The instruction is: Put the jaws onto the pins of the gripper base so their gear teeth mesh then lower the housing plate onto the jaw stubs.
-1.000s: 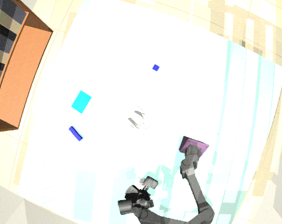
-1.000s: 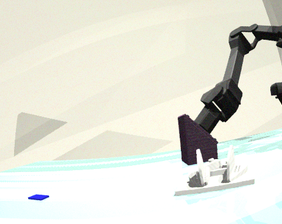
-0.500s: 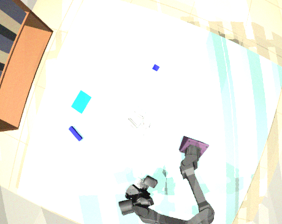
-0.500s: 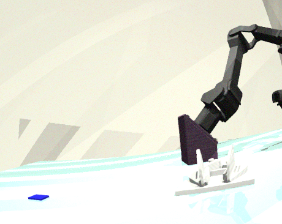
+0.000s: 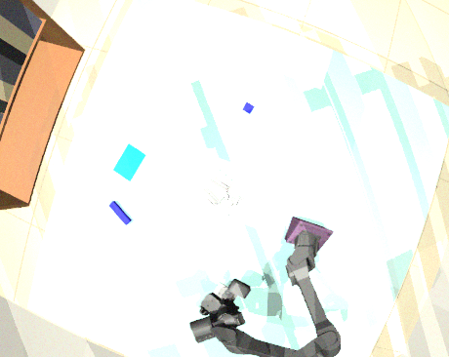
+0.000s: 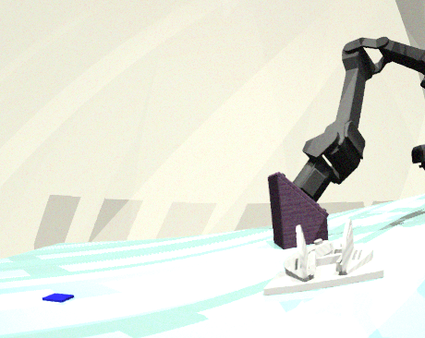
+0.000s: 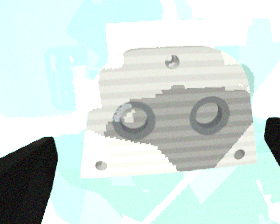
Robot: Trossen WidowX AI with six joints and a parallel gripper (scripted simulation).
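Note:
The white gripper base lies flat in the exterior view, with two pale jaws on it; one pointed jaw and the other stand apart at its near side. Whether their teeth mesh cannot be told. In the top view this group is a washed-out patch. The pale housing plate fills the middle of the wrist view, with two large round holes and three small ones, partly in shadow. My gripper is wide open and empty, with one finger at each side of the plate in the wrist view.
The purple wedge-shaped arm mount stands behind the base in the exterior view. A cyan square, a blue bar and a small blue block lie on the table. An orange-brown shelf stands at the left.

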